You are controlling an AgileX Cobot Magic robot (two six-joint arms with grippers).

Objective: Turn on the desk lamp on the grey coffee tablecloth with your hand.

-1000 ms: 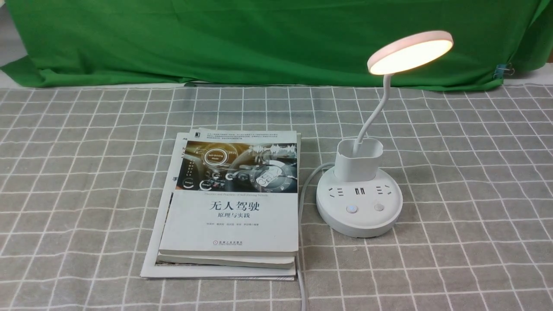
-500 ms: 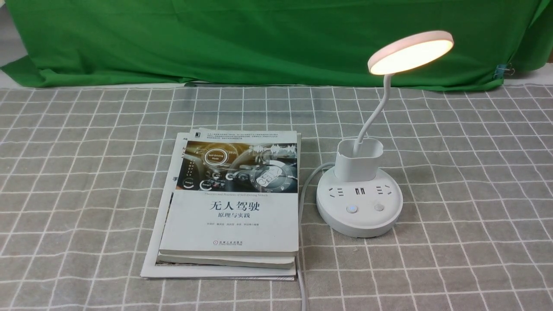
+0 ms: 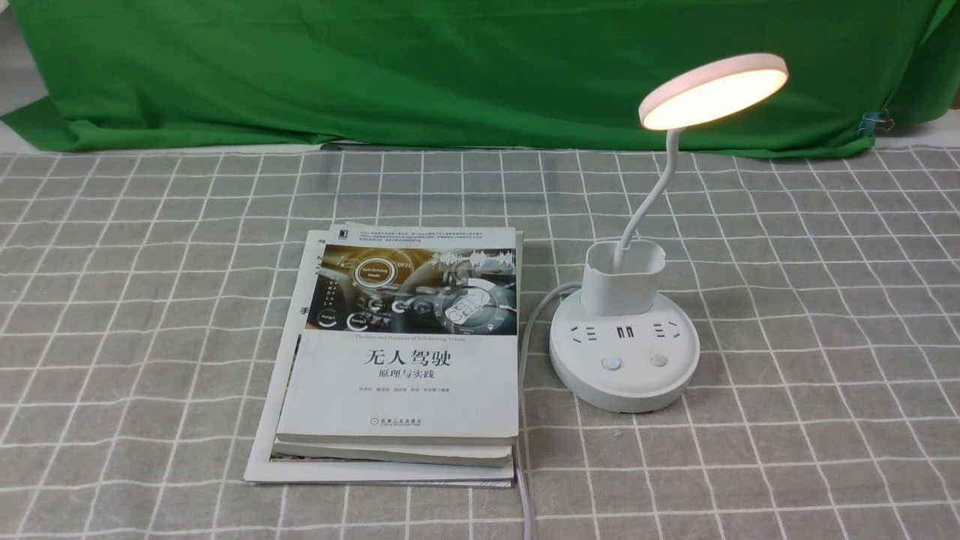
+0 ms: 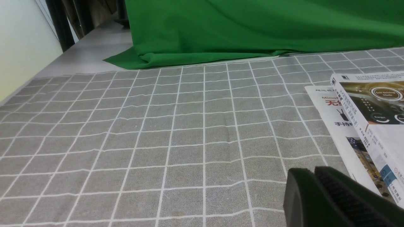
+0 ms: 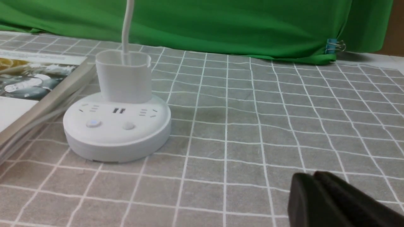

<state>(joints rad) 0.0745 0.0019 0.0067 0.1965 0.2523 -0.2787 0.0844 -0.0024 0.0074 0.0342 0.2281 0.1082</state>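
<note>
The white desk lamp [image 3: 624, 352] stands on the grey coffee tablecloth [image 3: 810, 315], right of centre. Its round disc head [image 3: 712, 88] glows warm white. The left button [image 3: 611, 364] on the base shows a faint blue light. The base also shows in the right wrist view [image 5: 116, 126]. My right gripper [image 5: 312, 178] is slightly open and empty, low over the cloth, well off to the side of the base. My left gripper [image 4: 314, 171] is shut and empty over the cloth [image 4: 157, 132], beside the books. Neither gripper shows in the front view.
A stack of books [image 3: 401, 352] lies left of the lamp, also in the left wrist view [image 4: 372, 119]. The lamp's white cable [image 3: 525, 337] runs between books and base toward the front edge. A green cloth [image 3: 450, 67] hangs at the back, with a blue clip [image 3: 871, 121] at right.
</note>
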